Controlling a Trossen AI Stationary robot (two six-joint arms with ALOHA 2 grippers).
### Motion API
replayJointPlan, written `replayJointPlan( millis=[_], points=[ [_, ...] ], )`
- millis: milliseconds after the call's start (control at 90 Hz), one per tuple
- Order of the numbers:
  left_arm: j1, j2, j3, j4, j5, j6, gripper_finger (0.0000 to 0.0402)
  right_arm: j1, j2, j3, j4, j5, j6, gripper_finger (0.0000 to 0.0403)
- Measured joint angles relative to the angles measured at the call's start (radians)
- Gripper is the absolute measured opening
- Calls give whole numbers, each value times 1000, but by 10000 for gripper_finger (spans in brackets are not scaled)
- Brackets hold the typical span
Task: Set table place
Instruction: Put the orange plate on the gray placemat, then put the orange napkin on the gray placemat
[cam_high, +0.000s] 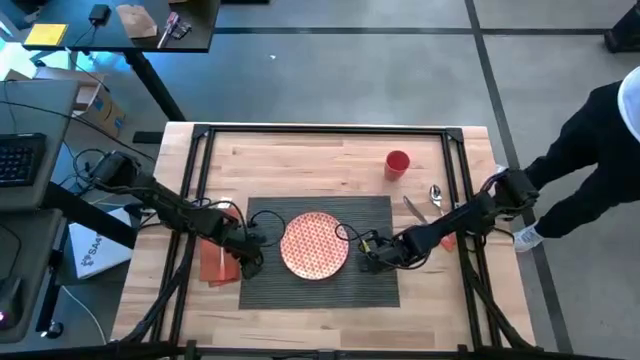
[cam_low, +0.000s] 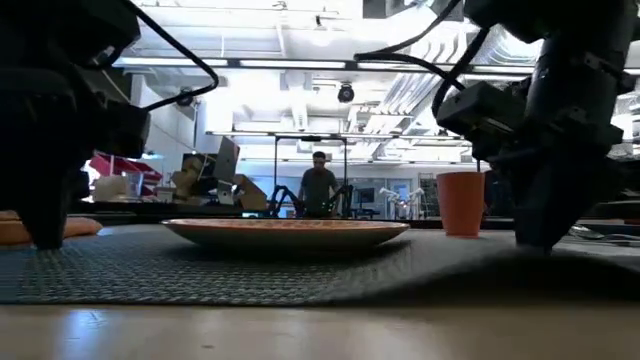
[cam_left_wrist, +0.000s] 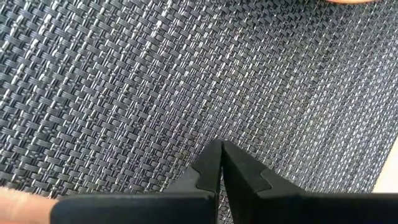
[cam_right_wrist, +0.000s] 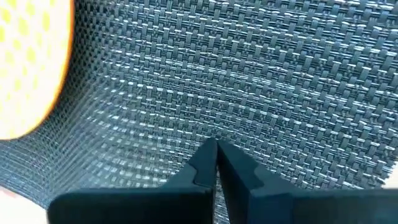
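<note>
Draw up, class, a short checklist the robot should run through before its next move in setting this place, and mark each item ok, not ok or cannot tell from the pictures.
1. Placemat lies flat on the table: ok.
2. Plate sits on the placemat, about central: ok.
3. Left gripper is shut and empty over the placemat's left part: ok.
4. Right gripper is shut and empty, right of the plate: ok.
5. Napkin in its final spot: not ok, it lies off the mat's left edge under the left arm.
6. Spoon and red cup placed by the plate: not ok, both still off the mat.
</note>
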Motion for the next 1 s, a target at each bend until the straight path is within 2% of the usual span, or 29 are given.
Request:
replayJointPlan(
  millis=[211, 400, 500, 667, 789, 900, 1000],
  points=[
    [6, -29, 92, -132, -25, -2, 0, -4, -16, 0, 9, 2, 0, 0],
    [5, -67, 154, -369, 67, -98, 1, -3, -19, 0, 13, 2, 0, 0],
    [5, -87, 143, -452, 115, -123, 19, -4, -19, 0, 19, 16, -5, 0],
    [12, -109, 90, -441, 156, -222, 77, -4, -19, 0, 19, 35, -8, 0],
    [13, -108, 32, -365, 183, -294, 110, -4, -20, 0, 19, 38, -27, 0],
    [12, -109, 2, -267, 190, -336, 118, -4, -20, 0, 19, 38, -34, 0],
    [11, -109, -1, -223, 174, -351, 106, -4, -21, 0, 19, 38, -34, 0]
  ],
)
